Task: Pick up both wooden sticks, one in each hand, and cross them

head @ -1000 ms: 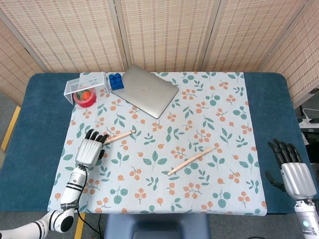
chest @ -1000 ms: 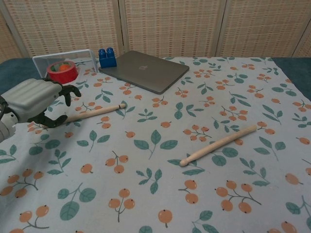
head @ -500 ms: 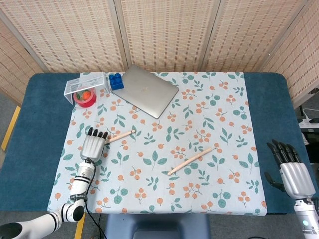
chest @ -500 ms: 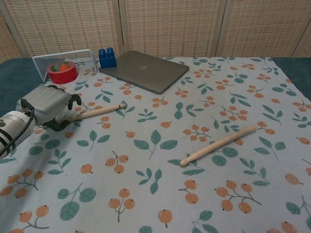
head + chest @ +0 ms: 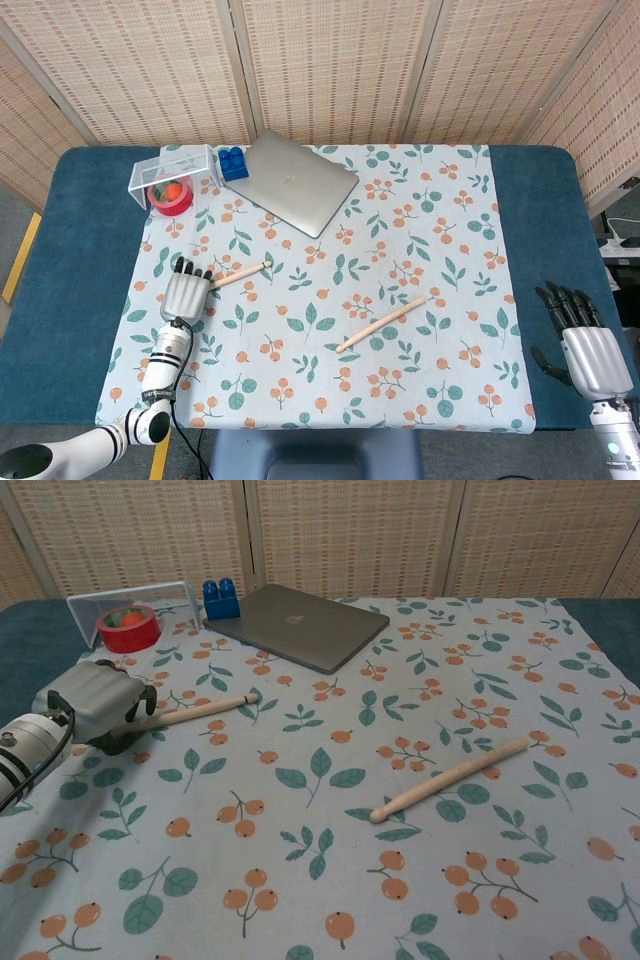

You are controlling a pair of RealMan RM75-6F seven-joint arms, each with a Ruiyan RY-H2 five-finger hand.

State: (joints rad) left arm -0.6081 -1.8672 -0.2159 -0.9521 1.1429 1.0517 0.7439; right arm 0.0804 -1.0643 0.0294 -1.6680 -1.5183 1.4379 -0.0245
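I count two wooden sticks on the patterned cloth point(image 5: 330, 230) that covers the middle of the table point(image 5: 70, 270). The left stick point(image 5: 240, 272) lies on the left side of the cloth, slanting up toward the far right; the right stick point(image 5: 381, 323) lies near the middle, a little to the near right, on a similar slant and well apart from the first. Both rest flat on the cloth.

My left hand point(image 5: 183, 294) sits at the near-left end of the left stick. In the chest view the left hand point(image 5: 98, 704) has its fingers point(image 5: 140, 697) curled down over that end of the left stick point(image 5: 196, 711), but I cannot tell whether they have actually closed on it.

My right hand point(image 5: 588, 350) is far off at the right edge of the table, over the bare blue cover, fingers spread and holding nothing, well apart from the right stick point(image 5: 450, 778).

At the far left I count one wire basket point(image 5: 172, 168), with one roll of red tape point(image 5: 170, 196) showing beneath it, one blue block point(image 5: 233, 162) just to its right, and one closed grey laptop point(image 5: 290, 182) beside that, lying at an angle on the cloth.
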